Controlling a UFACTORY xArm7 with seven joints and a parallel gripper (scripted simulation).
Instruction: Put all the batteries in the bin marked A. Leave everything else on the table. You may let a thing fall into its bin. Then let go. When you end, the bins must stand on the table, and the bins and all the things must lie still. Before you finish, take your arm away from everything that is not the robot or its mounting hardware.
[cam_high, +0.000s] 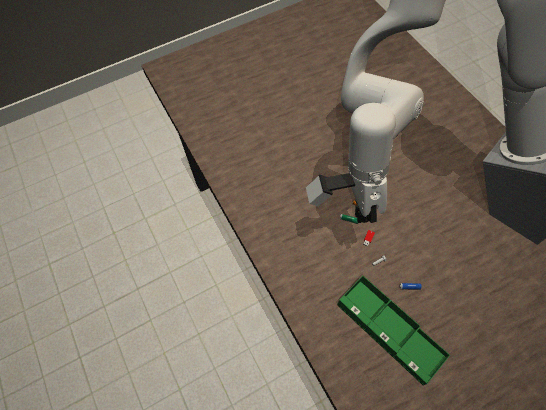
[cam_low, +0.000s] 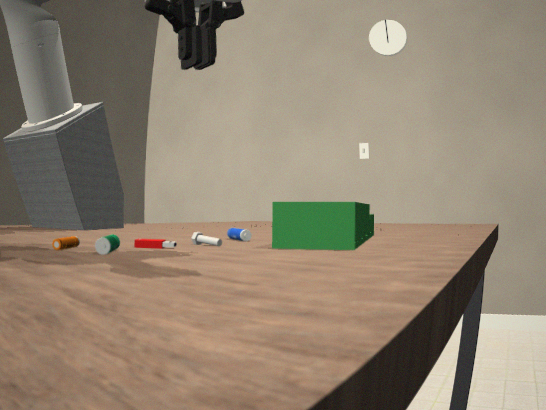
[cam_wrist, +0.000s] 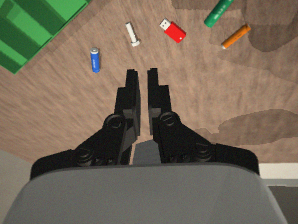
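Observation:
My gripper (cam_high: 366, 218) (cam_low: 198, 65) (cam_wrist: 143, 84) is partly open and empty, hanging high above the table. Below it lie a green battery (cam_high: 348, 218) (cam_low: 107, 244) (cam_wrist: 218, 12) and an orange battery (cam_low: 66, 243) (cam_wrist: 236, 36), which the gripper mostly hides in the top view. A blue battery (cam_high: 410, 286) (cam_low: 239, 234) (cam_wrist: 95, 59) lies close to the green row of three bins (cam_high: 397, 325) (cam_low: 315, 225) (cam_wrist: 30, 25). The bin labels are too small to read.
A red USB stick (cam_high: 369, 238) (cam_low: 151, 243) (cam_wrist: 173, 30) and a white bolt (cam_high: 379, 260) (cam_low: 206, 239) (cam_wrist: 132, 34) lie between the batteries. The grey robot base (cam_high: 515, 190) (cam_low: 65, 170) stands at the table's side. The table edge runs close to the bins.

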